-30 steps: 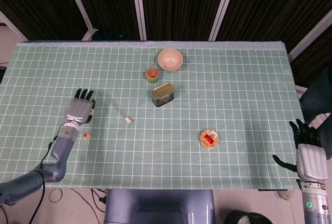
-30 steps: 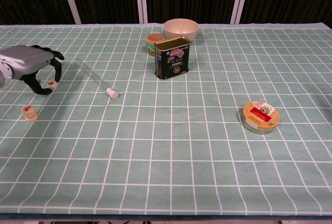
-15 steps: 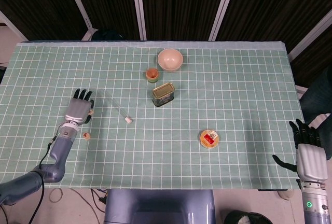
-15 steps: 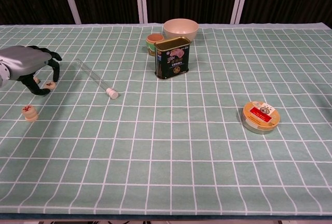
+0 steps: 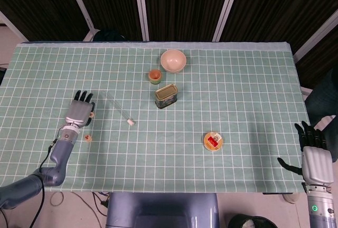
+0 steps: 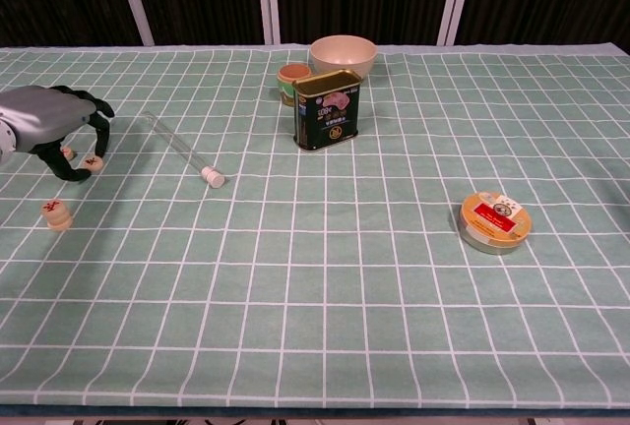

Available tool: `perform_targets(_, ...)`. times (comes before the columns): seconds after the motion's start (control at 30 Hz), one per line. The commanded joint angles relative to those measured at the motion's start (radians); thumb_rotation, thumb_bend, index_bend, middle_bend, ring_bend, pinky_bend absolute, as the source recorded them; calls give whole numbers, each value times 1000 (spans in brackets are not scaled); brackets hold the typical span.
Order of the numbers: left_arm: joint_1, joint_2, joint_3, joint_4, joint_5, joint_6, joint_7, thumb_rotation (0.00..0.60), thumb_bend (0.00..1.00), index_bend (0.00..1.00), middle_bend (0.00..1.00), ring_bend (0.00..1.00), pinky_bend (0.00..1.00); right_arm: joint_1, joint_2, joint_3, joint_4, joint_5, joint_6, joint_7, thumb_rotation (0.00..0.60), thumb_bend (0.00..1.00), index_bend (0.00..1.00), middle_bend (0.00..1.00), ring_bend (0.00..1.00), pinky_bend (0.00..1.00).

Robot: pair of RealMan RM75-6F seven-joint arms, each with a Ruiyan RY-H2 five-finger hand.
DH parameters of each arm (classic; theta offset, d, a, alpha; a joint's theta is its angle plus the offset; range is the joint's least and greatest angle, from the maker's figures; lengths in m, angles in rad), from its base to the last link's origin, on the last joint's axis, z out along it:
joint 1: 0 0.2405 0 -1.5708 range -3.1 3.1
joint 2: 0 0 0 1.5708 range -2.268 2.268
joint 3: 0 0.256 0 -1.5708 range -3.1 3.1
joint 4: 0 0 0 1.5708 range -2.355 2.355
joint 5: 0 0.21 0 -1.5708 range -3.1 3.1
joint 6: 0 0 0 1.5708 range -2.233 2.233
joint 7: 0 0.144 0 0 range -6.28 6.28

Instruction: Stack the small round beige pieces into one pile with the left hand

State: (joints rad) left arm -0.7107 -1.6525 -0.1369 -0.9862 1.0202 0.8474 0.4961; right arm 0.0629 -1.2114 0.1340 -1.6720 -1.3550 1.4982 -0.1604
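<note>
My left hand arches over the left side of the table, fingers curled down. Its fingertips pinch a small round beige piece with a red mark, low at the cloth. From the head view the same left hand covers part of that piece. Nearer the front edge stands another beige piece, apart from the hand and also visible from above; it looks like two stacked. A pale spot under the hand may be a third piece. My right hand hangs off the table's right front corner with fingers spread, holding nothing.
A glass tube with a white cap lies just right of the left hand. Further right stand a black tin can, a small orange cup and a beige bowl. A round flat tin sits at the right.
The left hand has slid slightly to the left, and the marked beige piece has moved with it. The right hand is still.
</note>
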Motion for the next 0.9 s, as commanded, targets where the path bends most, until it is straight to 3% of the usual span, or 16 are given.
perform_targets(0.03, 1, 0, 2, 0, 1, 0, 1, 600, 308, 515, 116, 0, 0, 0, 0, 0, -1, 2, -1, 2, 600, 233, 81, 13, 31, 0)
perform_targets(0.27, 8, 35, -3, -50, 20, 29, -8, 600, 335, 514, 122, 0, 0, 0, 0, 1, 0, 1, 1, 4, 600, 232, 81, 13, 31, 0)
perform_targets(0.57, 62, 235, 4, -334, 101, 141, -40, 600, 335, 506, 122, 0, 0, -1, 1, 0, -1, -2, 3, 3, 600, 233, 81, 13, 31, 0)
perform_targets(0.73, 99, 356, 25, -498, 98, 149, -50, 600, 334, 494, 119, 0, 0, -1, 0, 0, -2, -2, 4, 1, 600, 232, 81, 13, 31, 0)
perform_targets(0.9, 129, 434, 59, -593, 119, 151, -71, 600, 334, 492, 117, 0, 0, -2, 0, -1, -5, -2, 5, -1, 600, 233, 81, 13, 31, 0)
